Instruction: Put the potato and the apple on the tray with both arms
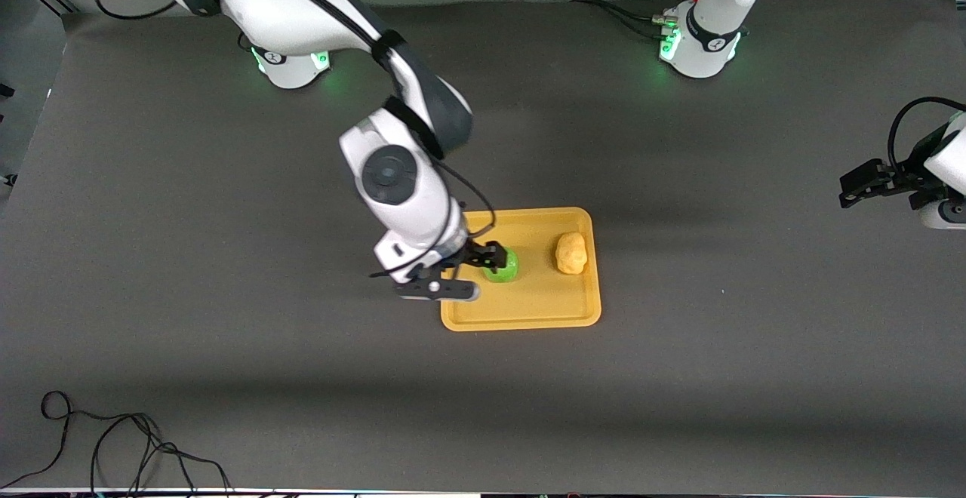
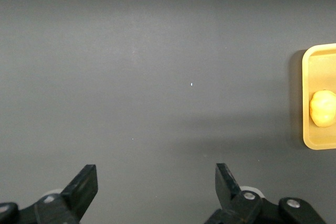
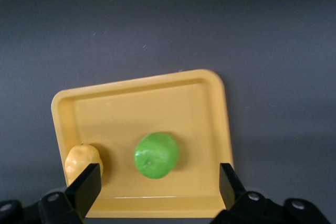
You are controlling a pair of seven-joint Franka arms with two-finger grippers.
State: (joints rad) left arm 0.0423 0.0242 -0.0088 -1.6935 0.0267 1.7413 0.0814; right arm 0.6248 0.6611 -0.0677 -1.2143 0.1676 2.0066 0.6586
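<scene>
The orange-yellow tray point(image 1: 528, 303) lies mid-table. The green apple point(image 1: 506, 267) rests on it, at the side toward the right arm's end. The lumpy yellow potato point(image 1: 571, 253) rests on it toward the left arm's end. My right gripper point(image 1: 483, 260) hangs open high above the tray, holding nothing. In the right wrist view the apple point(image 3: 156, 155) and potato point(image 3: 79, 161) lie on the tray point(image 3: 157, 103), with the gripper point(image 3: 158, 174) open wide above them. My left gripper point(image 1: 851, 187) is open and empty over bare table at the left arm's end. It also shows open in the left wrist view point(image 2: 156, 174).
The left wrist view shows dark mat with the tray's edge point(image 2: 308, 129) and the potato point(image 2: 323, 107) off to one side. A loose black cable point(image 1: 113, 445) lies near the front edge at the right arm's end. Both arm bases stand at the back.
</scene>
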